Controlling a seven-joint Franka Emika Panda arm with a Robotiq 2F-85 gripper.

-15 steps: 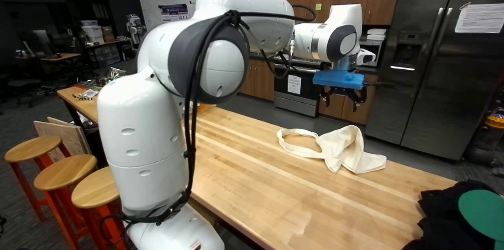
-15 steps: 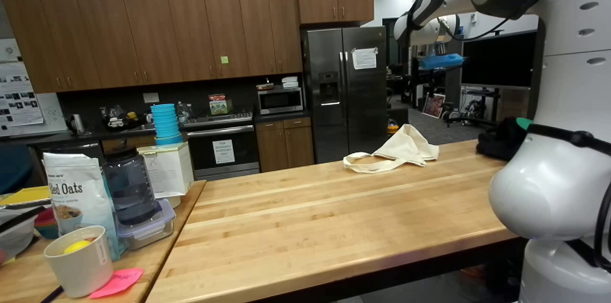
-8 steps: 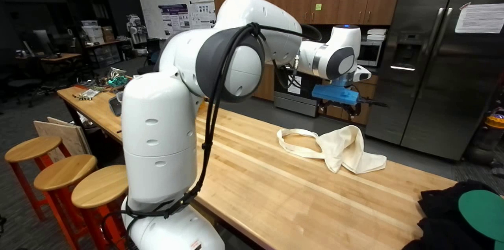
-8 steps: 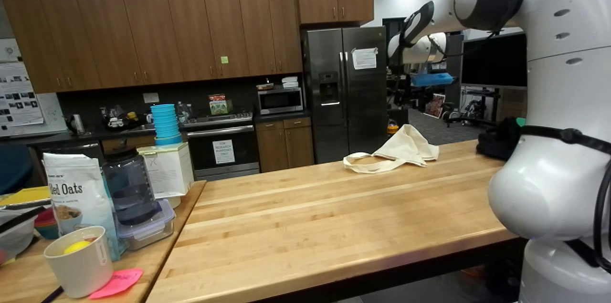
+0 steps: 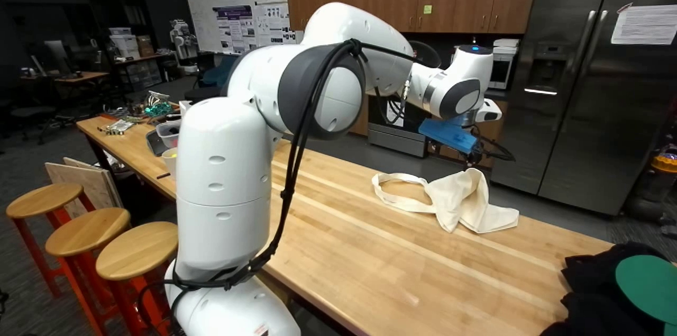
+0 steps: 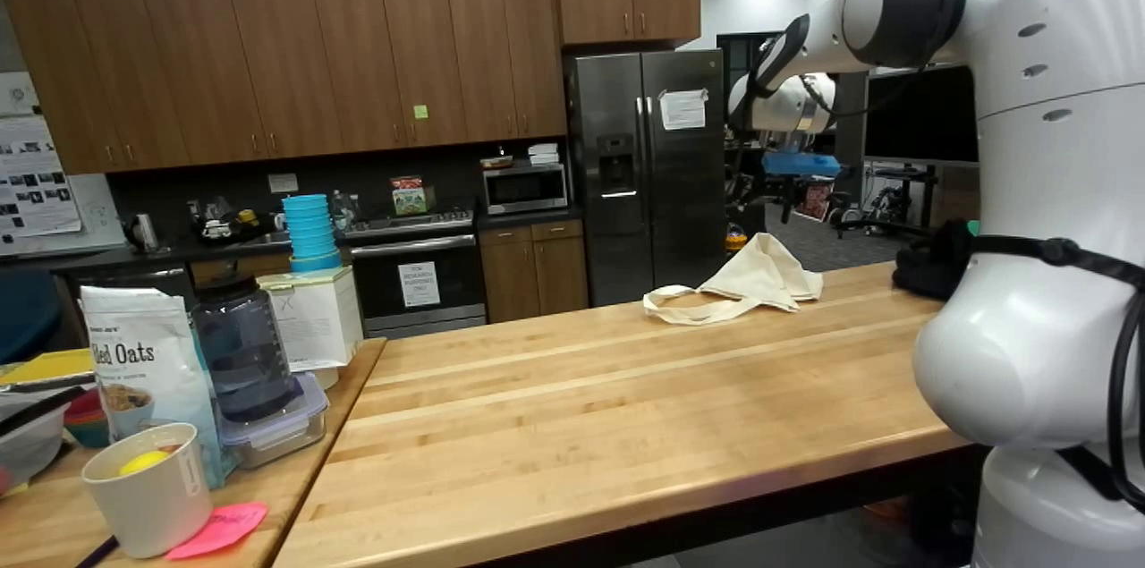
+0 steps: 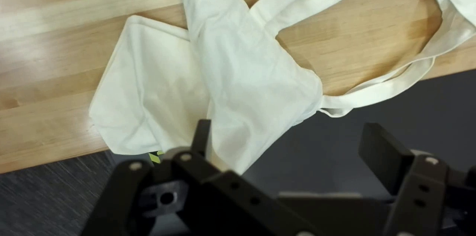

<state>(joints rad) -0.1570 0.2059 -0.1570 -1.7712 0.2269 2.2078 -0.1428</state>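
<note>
Cream cloth bag sits crumpled near the edge of the table; looks light, limp, grippy. Gripper spread wide just above, nothing held. I'd pinch the raised fold.

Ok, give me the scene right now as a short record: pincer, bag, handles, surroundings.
Pincer: open, above the bag, holding nothing
Bag: cream cloth, crumpled, with a raised peak, at one edge of the table; overhang unclear
Handles: looped out to one side
Table: pale striped wood
Near one end: dark bundle, green disc
Adjoining table: cup, oats packet, jar
Behind: fridge, stove
</note>
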